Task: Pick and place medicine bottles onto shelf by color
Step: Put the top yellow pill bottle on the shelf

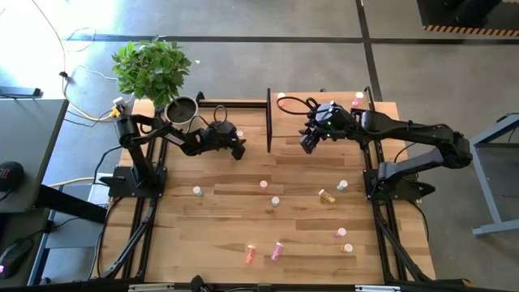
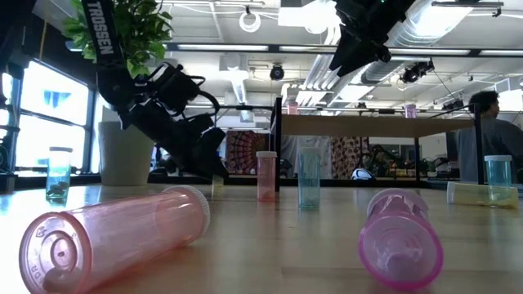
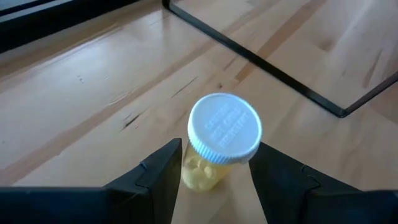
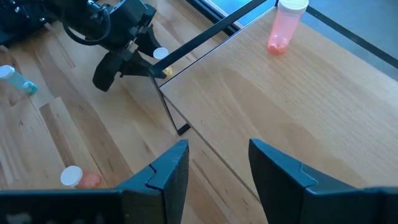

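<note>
Straddling the small yellow white-capped plastic medicine bottle, my left tool stands apart; light, slippery, so I'd grip its body.

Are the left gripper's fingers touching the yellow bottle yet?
Cannot tell. In the left wrist view the fingers flank the yellow bottle, but its white cap hides any gap.

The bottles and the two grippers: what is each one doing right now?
yellow bottle: upright, capped, between the left gripper's fingers
left gripper: open around the yellow bottle
right gripper: open, empty, above the shelf
pink bottle: upright on the shelf
two pink bottles: lying on the table
</note>
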Motion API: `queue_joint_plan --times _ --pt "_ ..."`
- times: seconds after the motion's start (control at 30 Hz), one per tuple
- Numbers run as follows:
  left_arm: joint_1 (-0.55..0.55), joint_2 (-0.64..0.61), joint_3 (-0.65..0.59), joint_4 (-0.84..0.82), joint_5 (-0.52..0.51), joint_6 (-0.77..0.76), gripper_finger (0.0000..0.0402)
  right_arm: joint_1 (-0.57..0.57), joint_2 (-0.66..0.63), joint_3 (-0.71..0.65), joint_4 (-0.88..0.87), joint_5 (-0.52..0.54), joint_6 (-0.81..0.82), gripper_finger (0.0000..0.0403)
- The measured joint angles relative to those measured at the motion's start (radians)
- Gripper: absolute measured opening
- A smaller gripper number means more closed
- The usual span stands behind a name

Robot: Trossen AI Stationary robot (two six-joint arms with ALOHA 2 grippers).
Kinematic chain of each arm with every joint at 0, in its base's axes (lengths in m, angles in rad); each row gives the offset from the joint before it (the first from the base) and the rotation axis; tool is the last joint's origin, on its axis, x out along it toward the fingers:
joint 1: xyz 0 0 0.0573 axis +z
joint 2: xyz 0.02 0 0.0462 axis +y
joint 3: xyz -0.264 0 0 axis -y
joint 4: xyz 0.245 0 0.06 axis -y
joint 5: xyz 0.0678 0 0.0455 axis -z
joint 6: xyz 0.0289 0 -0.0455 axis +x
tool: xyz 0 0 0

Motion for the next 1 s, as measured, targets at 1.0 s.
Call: queue_joint_plan --times 1.0 --pt "0.000 0.000 0.000 -0.011 -0.053 -0.034 0.0104 0.000 0.000 0.000 0.000 0.000 0.000 0.0158"
